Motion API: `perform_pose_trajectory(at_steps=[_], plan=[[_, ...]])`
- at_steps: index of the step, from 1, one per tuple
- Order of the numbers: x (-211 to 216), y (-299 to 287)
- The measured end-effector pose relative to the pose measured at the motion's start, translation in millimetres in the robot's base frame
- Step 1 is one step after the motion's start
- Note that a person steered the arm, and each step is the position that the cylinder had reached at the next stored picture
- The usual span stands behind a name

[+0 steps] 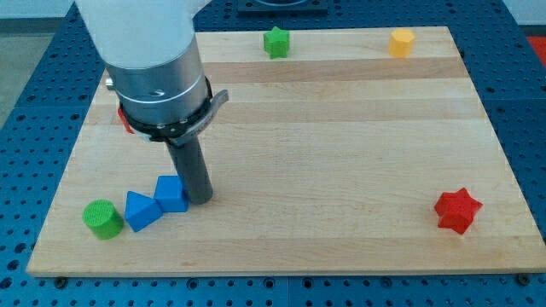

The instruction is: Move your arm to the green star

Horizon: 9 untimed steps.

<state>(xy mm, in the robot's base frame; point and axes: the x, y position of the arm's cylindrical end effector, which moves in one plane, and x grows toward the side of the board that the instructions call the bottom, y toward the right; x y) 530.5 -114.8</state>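
Observation:
The green star (275, 42) sits near the view's top edge of the wooden board, a little left of centre. My tip (200, 199) rests on the board at the view's lower left, far below the green star. It stands right beside a blue cube (171, 194), at its right side, and may touch it. A blue triangular block (140, 210) lies just left of the cube, and a green cylinder (102, 218) lies further left.
A yellow block (401, 42) sits at the view's top right. A red star (457, 210) sits at the lower right. A red block (125, 119) is mostly hidden behind the arm's body (153, 60) at the left. The board's edge (281, 271) runs along the bottom.

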Motion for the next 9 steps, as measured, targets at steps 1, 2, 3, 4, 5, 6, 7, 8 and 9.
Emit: perform_pose_trajectory(at_steps=[1,2,3,4,5,6,7,8,9], plan=[[0,-12],[0,-21],[0,-27],[-7,-12],[-30,35],[-64,70],[-102,85],[-136,92],[-165,97]])
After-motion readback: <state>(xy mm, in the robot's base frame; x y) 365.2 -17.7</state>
